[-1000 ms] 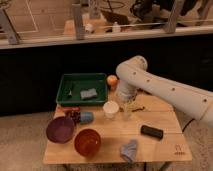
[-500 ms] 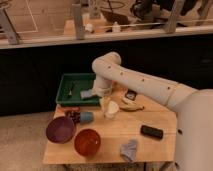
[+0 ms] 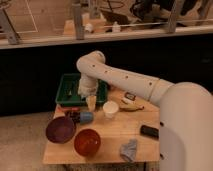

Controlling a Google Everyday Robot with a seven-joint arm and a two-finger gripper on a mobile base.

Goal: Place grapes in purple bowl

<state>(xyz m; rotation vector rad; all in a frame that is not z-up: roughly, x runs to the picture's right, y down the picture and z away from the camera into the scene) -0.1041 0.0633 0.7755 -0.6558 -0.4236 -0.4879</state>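
**A:** Where are the grapes?

**B:** The grapes lie near the table's left edge. They are just beside a blue cup and just behind the purple bowl.

**A:** And the gripper?

**B:** The gripper hangs over the table's back edge, in front of the green tray. Its fingers are released, grasping nothing. An orange bowl sits by the front edge.

The end effector hangs over the back of the surface, just in front of the green tray. Below it the grapes are hemmed in, with the blue cup just beside them, the purple bowl close in front, and the orange bowl next to that. The white cup stands beyond the blue one. Bare wood lies open between the orange bowl and the black device.
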